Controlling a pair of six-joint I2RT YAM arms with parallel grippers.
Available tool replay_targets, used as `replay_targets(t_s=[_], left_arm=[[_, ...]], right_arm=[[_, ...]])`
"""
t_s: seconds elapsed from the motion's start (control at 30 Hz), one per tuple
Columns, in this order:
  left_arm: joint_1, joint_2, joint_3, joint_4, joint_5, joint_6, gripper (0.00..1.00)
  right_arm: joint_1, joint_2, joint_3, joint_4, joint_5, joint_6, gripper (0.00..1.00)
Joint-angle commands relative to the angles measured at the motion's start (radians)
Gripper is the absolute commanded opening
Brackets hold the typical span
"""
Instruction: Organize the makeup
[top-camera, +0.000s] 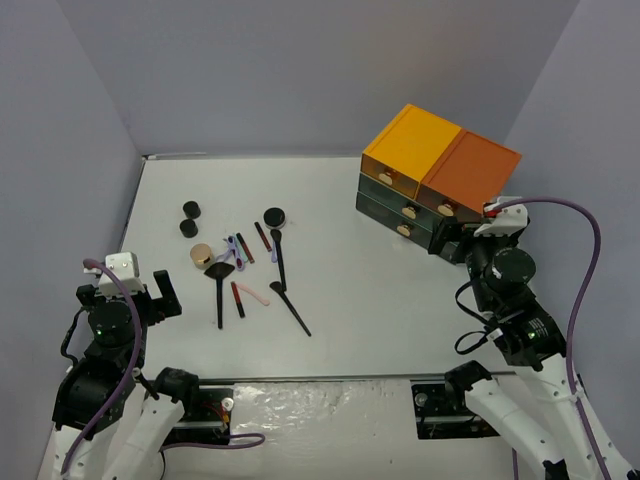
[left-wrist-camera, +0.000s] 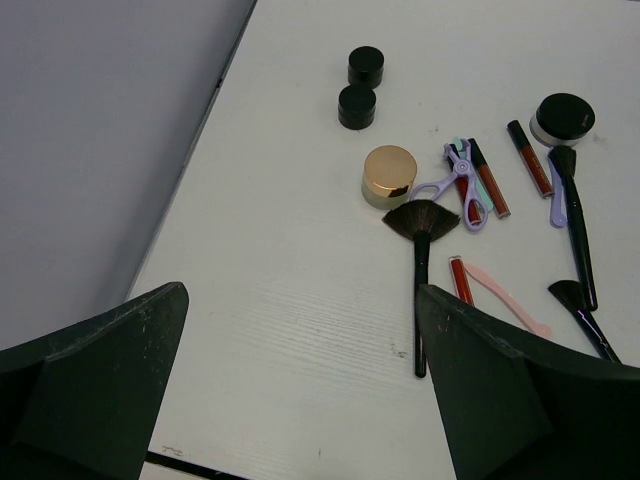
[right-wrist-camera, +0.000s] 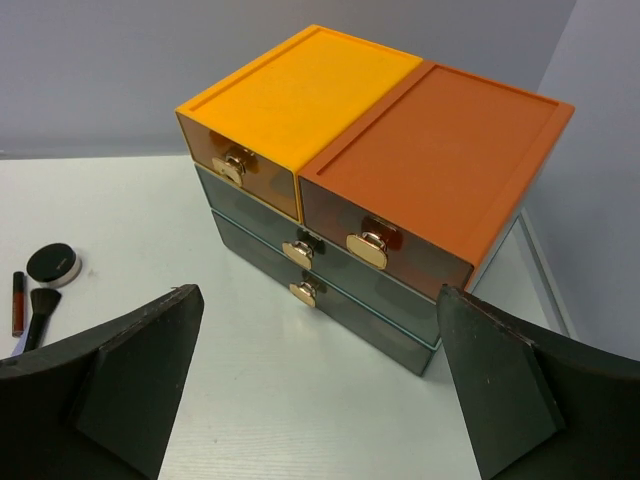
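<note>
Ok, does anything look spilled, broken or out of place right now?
Nothing spilled or broken. The brushes and sticks lie loose at mixed angles, a purple looped tool overlapping one stick. The drawer box sits skewed to the table edges, drawers shut.

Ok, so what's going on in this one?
Nothing is being handled yet. The makeup lies loose on the left half of the table: brushes, black jars, a gold-lidded compact and thin sticks. The left gripper hangs open near it, holding nothing. The right gripper, also open and empty, faces the drawer box, whose drawers all look shut.
</note>
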Motion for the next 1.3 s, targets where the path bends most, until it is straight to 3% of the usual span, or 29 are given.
replay_targets(t_s=[0.0,0.47,0.9,0.97,1.07,1.27], left_arm=[[-0.004,0.039,0.012,0.049,0.003,-0.033,0.97],[-0.004,0.047,0.007,0.053,-0.001,-0.058,0.97],[-0.004,0.066,-0.001,0.052,0.027,-0.111,0.97],[-0.004,0.064,-0.005,0.050,0.030,-0.117,0.97],[-0.004,0.067,-0.012,0.050,0.033,-0.138,0.97],[-0.004,0.090,-0.018,0.048,0.053,-0.151,0.97]], right_arm=[[0.004,0.054,0.027,0.074,0.022,0.020,1.00],[0.005,0.135,0.054,0.074,0.110,0.070,1.00],[0.005,0.473,0.272,0.028,0.115,0.081,1.00],[0.006,0.535,0.321,0.022,0.081,0.073,0.98],[0.009,0.619,0.373,0.021,0.043,0.076,0.87],[0.046,0.755,0.470,0.016,0.011,0.120,0.84]])
